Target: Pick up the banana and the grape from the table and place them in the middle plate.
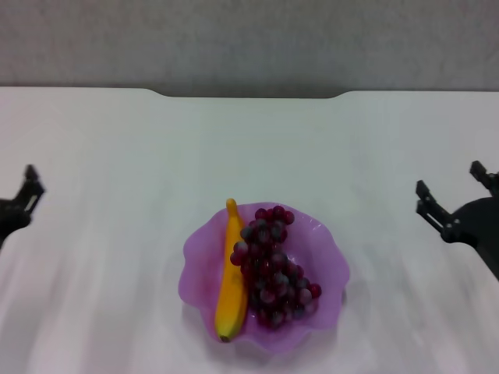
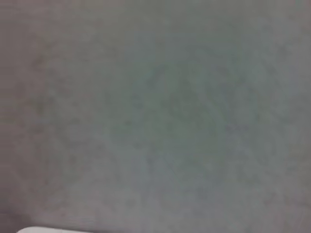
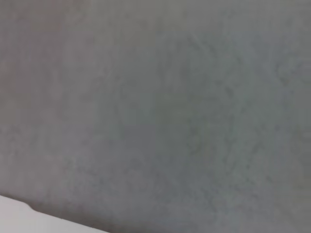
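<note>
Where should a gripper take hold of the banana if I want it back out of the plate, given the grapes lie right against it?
Probably at the banana's middle, from above, fingers across its width. It lies lengthwise in the middle plate, the grape bunch crowding its right side, so the left side offers more room. Both the left gripper and right gripper are off to the sides.

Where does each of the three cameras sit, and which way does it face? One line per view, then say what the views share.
Head view: from the robot's head, looking down at the table, the middle plate holding the banana and the grape; left gripper and right gripper at the edges.
Left wrist view: faces a grey surface; no fingers show.
Right wrist view: likewise.
Shared: both wrist views catch a white sliver, perhaps the table.
</note>
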You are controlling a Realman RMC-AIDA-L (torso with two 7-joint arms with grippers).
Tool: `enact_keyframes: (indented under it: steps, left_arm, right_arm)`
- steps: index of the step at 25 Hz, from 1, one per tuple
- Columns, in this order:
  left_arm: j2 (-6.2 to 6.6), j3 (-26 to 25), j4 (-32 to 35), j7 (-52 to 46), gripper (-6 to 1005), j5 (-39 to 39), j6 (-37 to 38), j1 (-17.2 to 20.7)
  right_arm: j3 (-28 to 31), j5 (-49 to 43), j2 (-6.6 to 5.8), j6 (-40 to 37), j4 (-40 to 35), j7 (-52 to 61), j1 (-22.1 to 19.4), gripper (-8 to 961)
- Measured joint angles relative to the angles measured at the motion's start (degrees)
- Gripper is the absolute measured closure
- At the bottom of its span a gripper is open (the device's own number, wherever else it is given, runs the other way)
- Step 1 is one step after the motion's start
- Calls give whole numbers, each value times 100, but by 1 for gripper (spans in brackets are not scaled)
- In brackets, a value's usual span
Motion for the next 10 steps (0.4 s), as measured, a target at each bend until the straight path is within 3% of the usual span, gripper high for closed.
enact_keyframes:
  steps: [5, 10]
  left_arm:
    - [-26, -1, 1293, -983, 134, -32, 734, -397]
    - [-33, -94, 2178, -1335, 134, -54, 824, -685]
  right_arm:
    - [53, 173, -8, -434, -514, 484, -8, 46]
    - [115, 464, -22, -462, -829, 629, 41, 46]
